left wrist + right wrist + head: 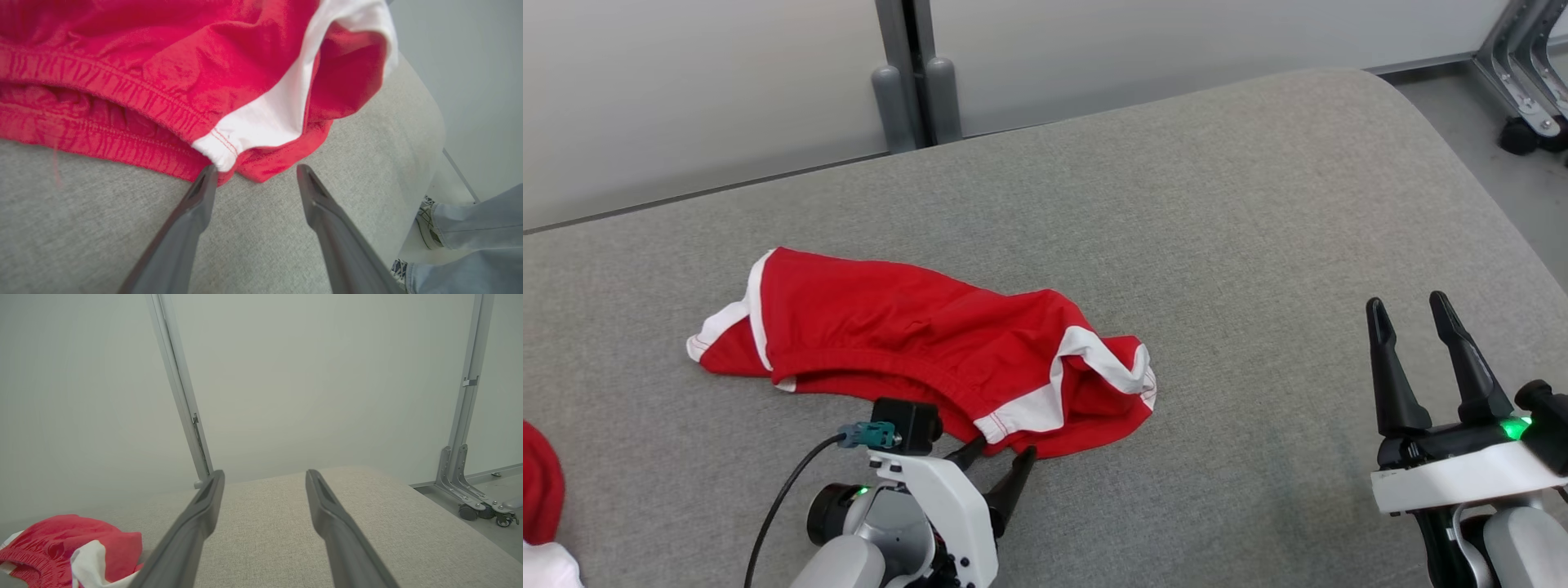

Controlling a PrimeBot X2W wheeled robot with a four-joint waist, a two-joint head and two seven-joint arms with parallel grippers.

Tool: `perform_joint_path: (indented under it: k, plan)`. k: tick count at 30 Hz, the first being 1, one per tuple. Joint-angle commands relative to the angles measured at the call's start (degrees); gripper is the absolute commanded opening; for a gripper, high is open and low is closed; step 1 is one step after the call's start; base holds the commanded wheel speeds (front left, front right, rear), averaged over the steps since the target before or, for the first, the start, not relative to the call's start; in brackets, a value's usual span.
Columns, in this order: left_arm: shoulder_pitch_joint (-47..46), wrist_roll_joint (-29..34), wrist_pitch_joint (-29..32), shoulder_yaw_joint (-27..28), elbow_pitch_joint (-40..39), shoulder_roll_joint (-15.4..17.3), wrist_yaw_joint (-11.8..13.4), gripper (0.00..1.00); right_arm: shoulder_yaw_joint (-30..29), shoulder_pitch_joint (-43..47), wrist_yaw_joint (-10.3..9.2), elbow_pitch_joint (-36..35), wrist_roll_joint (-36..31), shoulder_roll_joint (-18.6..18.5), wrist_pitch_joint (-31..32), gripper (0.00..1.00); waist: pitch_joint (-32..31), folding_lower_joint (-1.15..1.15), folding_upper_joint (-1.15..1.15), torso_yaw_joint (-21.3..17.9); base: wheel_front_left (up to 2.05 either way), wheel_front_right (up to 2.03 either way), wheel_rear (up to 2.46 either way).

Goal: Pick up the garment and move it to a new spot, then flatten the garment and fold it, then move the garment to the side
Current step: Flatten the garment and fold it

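Lying crumpled on the grey padded surface (1258,245), the red garment (915,351) with white trim sat left of the middle in the head view. Its elastic waistband faced the robot, and 1 white-edged leg opening was turned up at its right end. The left gripper (1005,451) stood at the garment's near edge, its 2 dark fingers spread wide with nothing between them. In the left wrist view 1 fingertip (202,192) touched or nearly touched the white seam end of the waistband, though I could not tell which. The other fingertip was over bare surface just beside the red hem. The right gripper (1406,300) hung well apart at the right, also spread wide and empty, its fingers pointing away from the robot over bare surface. A second red cloth (539,482) showed at the head view's left edge. Past the surface's rounded corner, the left wrist view caught a person's jeans (478,228) and patterned shoes (427,222).
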Motion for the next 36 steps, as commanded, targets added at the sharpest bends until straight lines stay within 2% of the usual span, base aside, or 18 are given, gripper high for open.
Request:
perform_joint_path:
  k: [1, 7, 8, 9, 10, 11, 17, 21, 28, 36]
  plan:
    - [-1.2, 0.3, -0.2, 0.4, 0.4, 0.6, 0.1, 1.0, 0.0, -0.8, 0.0, 0.0, 0.3, 0.0, -0.3, 1.0, 1.1, 0.0, 0.0, -1.2, 0.0, 0.0, 0.0]
    - [-2.6, 0.3, -1.8, 0.6, 3.4, 0.4, -0.6, 1.0, 0.0, -1.0, 0.0, 0.2, 0.2, 0.5, -0.3, 1.0, 1.5, 0.0, 0.0, -2.3, 0.0, 0.0, 0.0]
    - [-2.8, 0.3, -2.4, 0.8, 3.6, 0.3, -0.6, 0.84, 0.0, -1.1, 0.0, 0.3, 0.1, 0.5, -0.3, 1.0, 1.5, 0.0, 0.0, -2.4, 0.0, 0.0, 0.0]
    - [-3.1, 0.2, -2.9, 0.9, 3.7, 0.3, -0.6, 0.42, -0.1, -1.1, 0.0, 0.3, 0.0, 0.6, -0.3, 1.0, 1.5, 0.0, 0.0, -2.4, 0.0, 0.0, 0.0]
    - [-3.4, 0.3, -3.4, 1.0, 3.9, 0.2, -0.8, 0.06, -0.1, -1.1, 0.0, 0.4, 0.0, 0.7, -0.3, 1.0, 1.5, 0.0, 0.0, -2.3, 0.0, 0.0, 0.0]
    - [-3.4, 0.2, -3.6, 1.0, 4.1, 0.2, -0.9, 0.0, -0.1, -1.1, 0.0, 0.4, 0.0, 0.7, -0.3, 1.0, 1.3, 0.0, 0.0, -2.1, 0.0, 0.0, 0.0]
    - [-3.7, -0.5, -4.4, 1.3, 3.8, 0.4, -1.3, 0.0, -0.7, 0.0, 0.0, 0.6, -0.2, 0.3, -0.3, 1.0, -0.2, 0.0, 0.0, 0.6, 0.0, 0.0, 0.0]
    - [-2.4, -2.0, -4.2, 2.6, 1.0, 1.9, -2.0, 0.0, -1.1, 0.6, 0.0, 0.5, -0.4, -0.2, -0.3, 1.0, -1.4, 0.0, 0.0, 3.6, 0.0, 0.0, 0.0]
    - [1.8, -3.2, -0.3, 5.4, -6.2, 8.6, 0.3, 0.0, -1.4, 1.4, 0.0, 0.4, -0.5, -0.2, -0.3, 1.0, -2.2, 0.0, 0.0, 7.7, 0.0, 0.0, 0.0]
    - [7.4, -3.1, 1.7, 7.4, -9.0, 13.1, 3.4, 0.0, -2.6, 2.0, 0.0, 0.1, -0.6, -0.4, -0.3, 1.0, -1.7, 0.0, 0.0, 9.9, 0.0, 0.0, 0.0]
